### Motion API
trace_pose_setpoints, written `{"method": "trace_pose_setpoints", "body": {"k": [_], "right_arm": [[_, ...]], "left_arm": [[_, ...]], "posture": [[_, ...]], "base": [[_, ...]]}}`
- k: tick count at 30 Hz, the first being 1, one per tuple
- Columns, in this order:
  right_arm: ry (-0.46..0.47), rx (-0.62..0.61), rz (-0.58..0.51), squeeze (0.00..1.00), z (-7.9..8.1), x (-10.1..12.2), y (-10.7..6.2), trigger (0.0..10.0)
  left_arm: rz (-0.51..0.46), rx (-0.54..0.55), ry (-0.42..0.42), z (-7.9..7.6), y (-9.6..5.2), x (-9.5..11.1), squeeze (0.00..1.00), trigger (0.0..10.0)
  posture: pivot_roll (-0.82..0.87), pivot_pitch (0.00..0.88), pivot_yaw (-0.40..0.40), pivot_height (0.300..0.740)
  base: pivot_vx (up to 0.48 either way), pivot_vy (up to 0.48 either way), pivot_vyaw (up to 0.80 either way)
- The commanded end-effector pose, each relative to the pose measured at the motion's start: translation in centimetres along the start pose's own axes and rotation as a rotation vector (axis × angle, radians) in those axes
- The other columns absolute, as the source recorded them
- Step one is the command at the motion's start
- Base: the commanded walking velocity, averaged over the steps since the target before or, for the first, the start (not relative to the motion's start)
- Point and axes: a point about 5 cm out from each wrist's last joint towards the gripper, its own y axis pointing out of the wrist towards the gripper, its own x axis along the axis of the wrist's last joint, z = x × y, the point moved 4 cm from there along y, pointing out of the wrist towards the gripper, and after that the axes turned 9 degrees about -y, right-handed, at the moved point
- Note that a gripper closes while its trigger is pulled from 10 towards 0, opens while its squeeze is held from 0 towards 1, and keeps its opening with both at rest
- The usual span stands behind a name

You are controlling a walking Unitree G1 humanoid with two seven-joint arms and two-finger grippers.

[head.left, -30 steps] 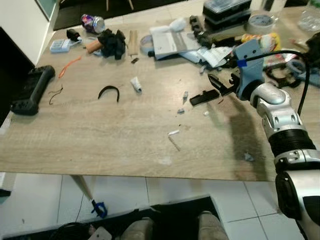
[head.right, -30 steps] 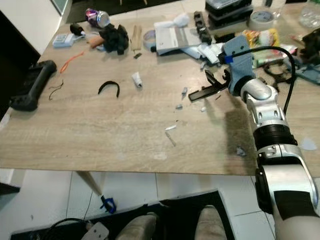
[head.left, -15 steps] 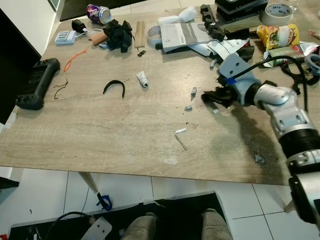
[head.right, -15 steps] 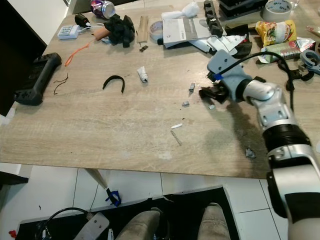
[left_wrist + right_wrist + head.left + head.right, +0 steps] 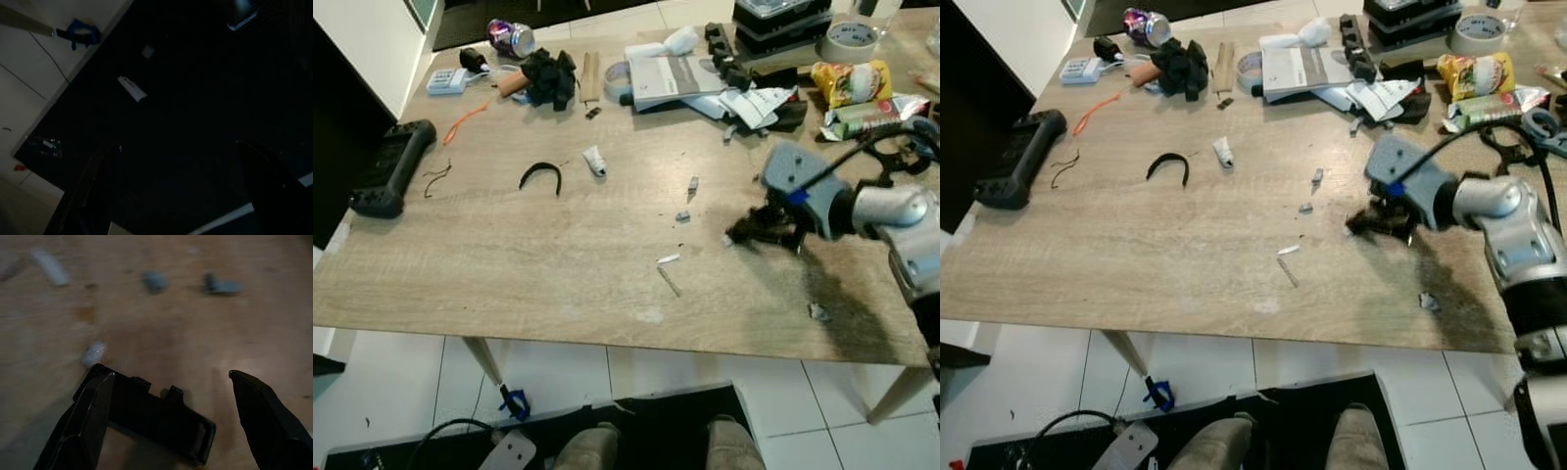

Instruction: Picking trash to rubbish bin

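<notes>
- The wooden table [image 5: 509, 264] fills most of the head view. Clutter runs along its upper edge, and small scraps lie around the middle.
- The right gripper [image 5: 168, 426] is well above the table at the right of centre. Its fingers are spread wide, holding the black plastic piece [image 5: 156, 416].
- That piece is held clear of the wood, above a small white crumb [image 5: 94, 353]. It looks stiff, light and thin, with notches along one edge. I judge that pinching across its narrow width near the middle would hold it best, since a flat smooth part could skid on the tabletop.
- In the head views the wrist covers most of the piece, so its full shape is hard to tell.
- The wrist picture is blurred, and the grey bits [image 5: 155, 281] beyond stay unidentifiable.
- The left gripper [image 5: 181, 186] hangs in the dark, fingers apart.
- I can't pick out a bin.
</notes>
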Motion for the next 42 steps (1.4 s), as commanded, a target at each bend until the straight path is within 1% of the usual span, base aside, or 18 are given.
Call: {"method": "trace_pose_setpoints", "body": {"k": [1, 9, 14, 16, 17, 19, 21, 23, 24, 26, 29, 30, 31, 32, 33, 38, 40, 42], "right_arm": [[0.001, 0.1, -0.013, 0.0, 1.6, 0.5, 0.1, 10.0], [0.012, 0.212, -0.074, 0.0, 3.2, 2.7, -1.7, 10.0], [0.018, 0.23, -0.084, 0.0, 3.5, 3.2, -2.5, 10.0], [0.018, 0.206, -0.085, 0.0, 2.9, 3.3, -2.7, 10.0], [0.016, 0.148, -0.089, 0.0, 1.5, 3.3, -3.3, 10.0], [0.013, 0.124, -0.082, 0.0, 0.9, 3.2, -3.6, 10.0], [0.013, 0.084, -0.031, 0.0, 0.0, 2.5, -3.9, 10.0], [0.028, -0.014, 0.052, 0.0, -1.6, 1.1, -3.7, 10.0], [0.087, -0.092, 0.073, 0.0, -2.6, 0.5, -3.4, 10.0], [0.13, -0.142, 0.085, 0.0, -3.2, 0.1, -3.2, 10.0], [0.482, -0.329, 0.077, 0.0, -4.8, -1.2, -1.7, 10.0], [0.678, -0.379, -0.004, 0.0, -5.4, -0.7, -0.8, 10.0], [0.678, -0.379, -0.004, 0.0, -5.4, -0.7, -0.8, 10.0], [0.889, -0.378, -0.104, 0.0, -5.6, 0.3, 0.6, 10.0], [0.965, -0.379, -0.13, 0.0, -5.8, 0.7, 1.3, 10.0], [1.116, -0.381, -0.15, 0.0, -6.1, 0.9, 2.6, 10.0], [1.139, -0.359, -0.134, 0.0, -5.7, 1.1, 3.3, 10.0], [1.113, -0.3, -0.072, 0.0, -4.5, 1.5, 4.9, 10.0]], "left_arm": [[0.042, 0.0, -0.018, -0.4, 0.0, -1.2, 0.0, 10.0], [0.017, -0.013, -0.022, -1.2, 0.5, 0.3, 0.0, 10.0], [0.007, -0.018, -0.025, -1.5, 0.7, 0.9, 0.0, 10.0], [0.005, -0.02, -0.025, -1.6, 0.8, 1.0, 0.0, 10.0], [0.005, -0.021, -0.024, -1.7, 0.9, 1.2, 0.0, 10.0], [0.006, -0.022, -0.024, -1.7, 0.9, 1.2, 0.0, 10.0], [0.009, -0.021, -0.024, -1.8, 0.9, 1.2, 0.0, 10.0], [0.012, -0.018, -0.028, -1.7, 0.9, 1.0, 0.0, 10.0], [0.014, -0.016, -0.032, -1.7, 0.9, 1.0, 0.0, 10.0], [0.015, -0.015, -0.035, -1.7, 0.9, 0.9, 0.0, 10.0], [0.019, -0.017, -0.041, -1.9, 0.9, 0.7, 0.0, 10.0], [0.022, -0.02, -0.042, -2.1, 0.9, 0.6, 0.0, 10.0], [0.022, -0.02, -0.042, -2.1, 0.9, 0.6, 0.0, 10.0], [0.027, -0.025, -0.042, -2.3, 0.9, 0.4, 0.0, 10.0], [0.03, -0.027, -0.04, -2.4, 0.9, 0.4, 0.0, 10.0], [0.029, -0.024, -0.042, -2.4, 1.0, 0.4, 0.0, 10.0], [0.029, -0.021, -0.042, -2.3, 1.0, 0.4, 0.0, 10.0], [0.035, -0.018, -0.038, -2.3, 0.9, 0.3, 0.0, 10.0]], "posture": [[-0.09, 0.15, 0.133, 0.74], [-0.12, 0.114, 0.118, 0.74], [-0.13, 0.108, 0.12, 0.74], [-0.13, 0.106, 0.118, 0.74], [-0.13, 0.105, 0.119, 0.74], [-0.13, 0.106, 0.116, 0.74], [-0.13, 0.106, 0.116, 0.74], [-0.13, 0.106, 0.116, 0.74], [-0.13, 0.106, 0.116, 0.74], [-0.13, 0.106, 0.116, 0.74], [-0.12, 0.108, 0.106, 0.74], [-0.12, 0.108, 0.106, 0.74], [-0.12, 0.108, 0.106, 0.74], [-0.13, 0.11, 0.11, 0.74], [-0.13, 0.11, 0.11, 0.74], [-0.13, 0.11, 0.11, 0.74], [-0.13, 0.11, 0.11, 0.74], [-0.13, 0.11, 0.11, 0.74]], "base": [[0.0, 0.0, 0.0], [0.0, 0.0, 0.0], [0.0, 0.0, 0.0], [0.0, 0.0, 0.0], [0.0, 0.0, 0.0], [0.0, 0.0, 0.0], [0.0, 0.0, 0.0], [0.0, 0.0, 0.0], [0.0, 0.0, 0.0], [0.0, 0.0, 0.0], [0.0, 0.0, 0.0], [0.0, 0.0, 0.0], [0.0, 0.0, 0.0], [0.0, 0.0, 0.0], [0.0, 0.0, 0.0], [0.0, 0.0, 0.0], [0.0, 0.0, 0.0], [0.0, 0.0, 0.0]]}}
